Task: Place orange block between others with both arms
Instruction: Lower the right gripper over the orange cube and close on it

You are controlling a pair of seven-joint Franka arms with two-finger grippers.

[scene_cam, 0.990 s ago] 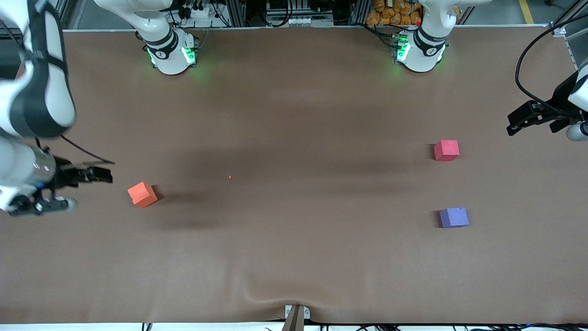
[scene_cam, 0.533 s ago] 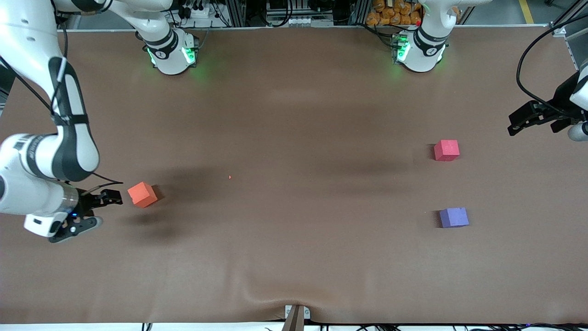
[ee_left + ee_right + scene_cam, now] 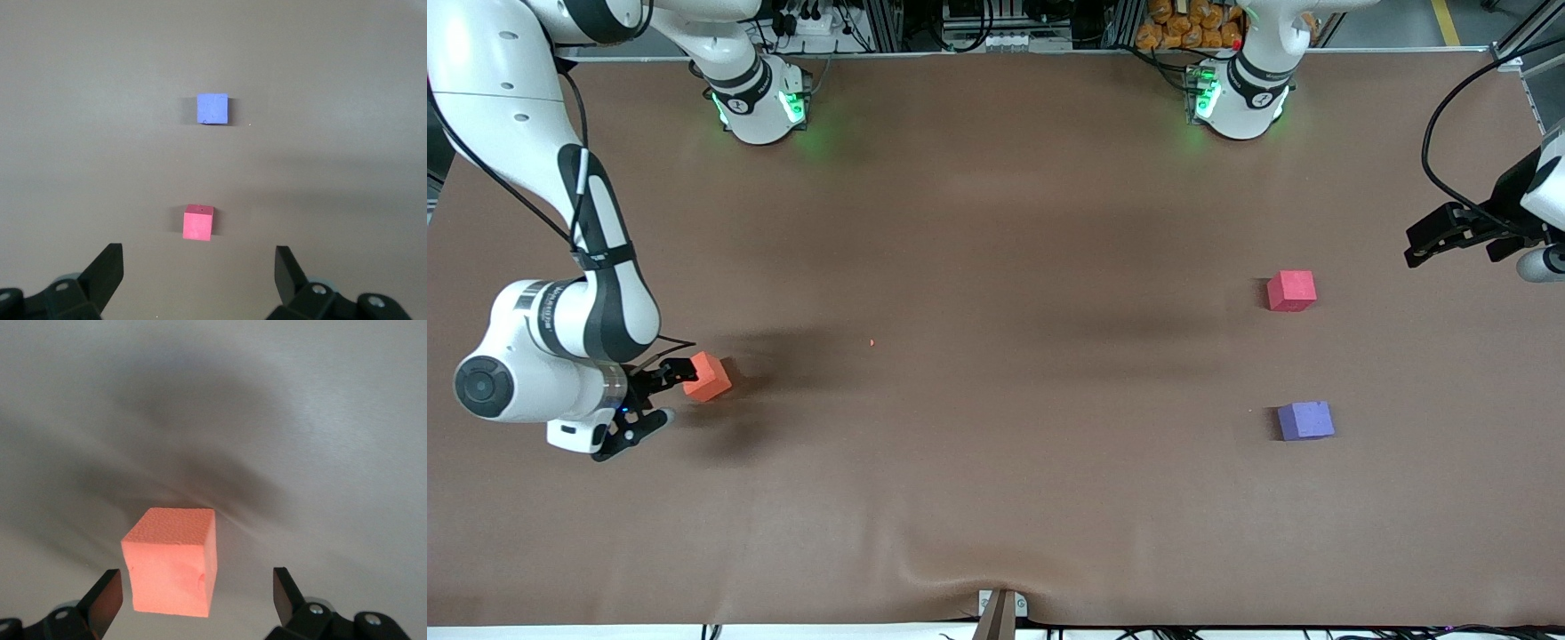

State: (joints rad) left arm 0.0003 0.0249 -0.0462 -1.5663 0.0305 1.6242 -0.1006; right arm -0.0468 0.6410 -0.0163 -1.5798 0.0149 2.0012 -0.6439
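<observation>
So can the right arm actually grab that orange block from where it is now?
Probably yes: the right gripper is open, close beside the orange block, which is not yet between its fingers, nothing blocking.

A robotics lab; two bench-mounted arms (image 3: 560, 293) (green-lit bases), cabled equipment racks (image 3: 960, 22).

The light is bright and even on the brown table (image 3: 996, 498). Soft dark shadows lie in the middle of the front picture and beside the orange block (image 3: 708, 376). Green light glows at the top, under the two arm bases. Nothing looks blurry. In the right wrist picture the orange block (image 3: 171, 561) looks sharp, with a big gray shadow above it.
</observation>
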